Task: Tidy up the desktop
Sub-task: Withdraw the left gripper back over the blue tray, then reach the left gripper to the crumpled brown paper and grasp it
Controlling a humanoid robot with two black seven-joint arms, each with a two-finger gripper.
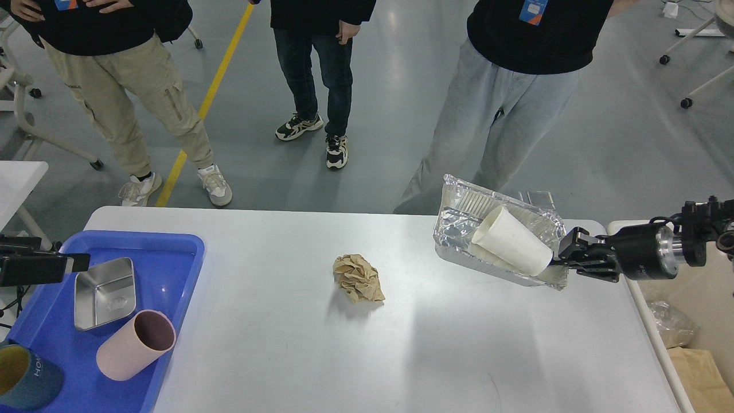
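Observation:
The white desktop (321, 355) fills the lower view. A crumpled brown paper ball (358, 278) lies near its middle. My right gripper (565, 255) is shut on the edge of a foil tray (459, 226), held tilted above the desktop's right side, with a white paper cup (512, 240) lying inside it. My left gripper (77, 263) is seen side-on above the far left edge of the blue tray (172, 258), holding nothing; its fingers cannot be told apart.
The blue tray holds a steel box (106, 292), a pink cup (135, 345) on its side and a teal cup (26, 376). A cream bin (697, 321) with waste stands right of the desktop. Three people (516, 86) stand behind the far edge.

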